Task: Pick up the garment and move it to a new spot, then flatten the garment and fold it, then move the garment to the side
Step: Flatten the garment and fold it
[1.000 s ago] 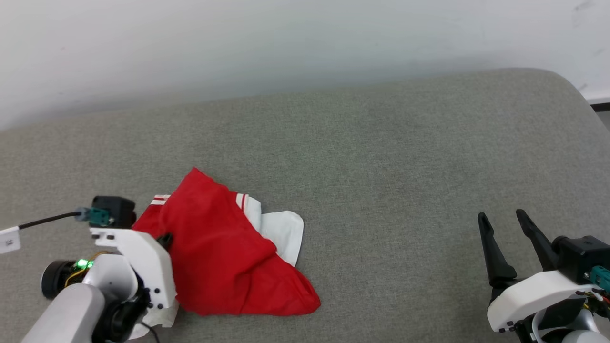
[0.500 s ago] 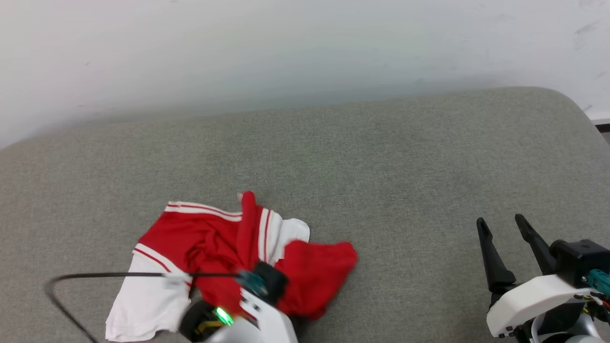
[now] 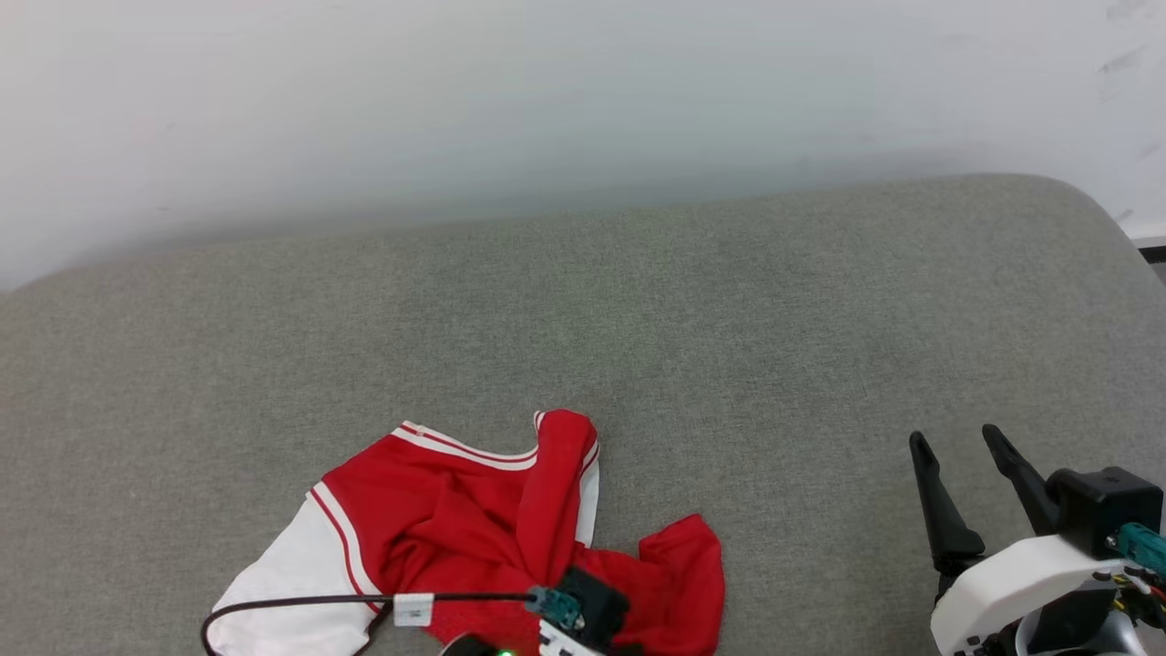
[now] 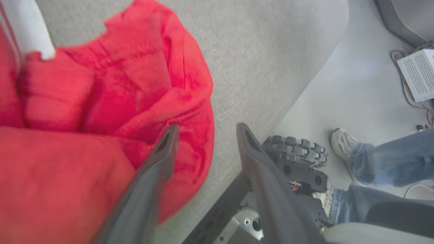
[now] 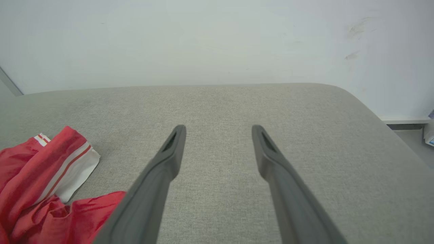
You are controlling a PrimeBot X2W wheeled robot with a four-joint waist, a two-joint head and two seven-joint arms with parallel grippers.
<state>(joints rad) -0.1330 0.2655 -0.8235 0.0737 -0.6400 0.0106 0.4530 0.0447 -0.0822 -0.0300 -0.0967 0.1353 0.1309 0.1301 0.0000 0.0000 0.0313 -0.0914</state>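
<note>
Bright red soft T-shirt [image 3: 455,519] with white stripe-trimmed sleeves lies crumpled on a grey fabric cushion [image 3: 638,301]. Left gripper [image 4: 207,127] gapes over its red folds, gripping nothing; right gripper [image 5: 218,127] wide, empty

Right gripper [image 3: 954,437] at four o'clock in the head view, fingers spread toward twelve; left gripper [image 4: 207,130], its wrist [image 3: 583,609] at six o'clock, also spread wide.
</note>
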